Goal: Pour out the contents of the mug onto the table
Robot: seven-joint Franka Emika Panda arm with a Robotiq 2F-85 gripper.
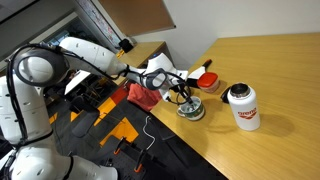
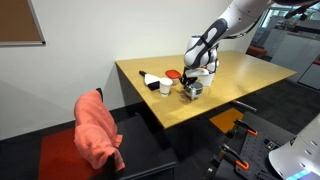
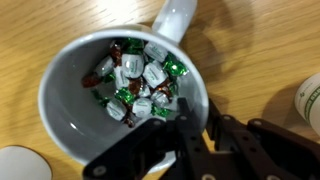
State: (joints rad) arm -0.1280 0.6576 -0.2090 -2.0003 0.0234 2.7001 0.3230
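Observation:
The mug fills the wrist view from above, pale inside, its handle pointing to the far side. It holds the contents, small wrapped bits in silver, green and brown. My gripper straddles the mug's near right rim, one finger inside and one outside, closing on the wall. In both exterior views the mug stands upright on the table under the gripper.
A taller white jar with a red label stands close beside the mug. A red-lidded item and a tiny white cup sit nearby. A red cloth hangs on a chair off the table edge.

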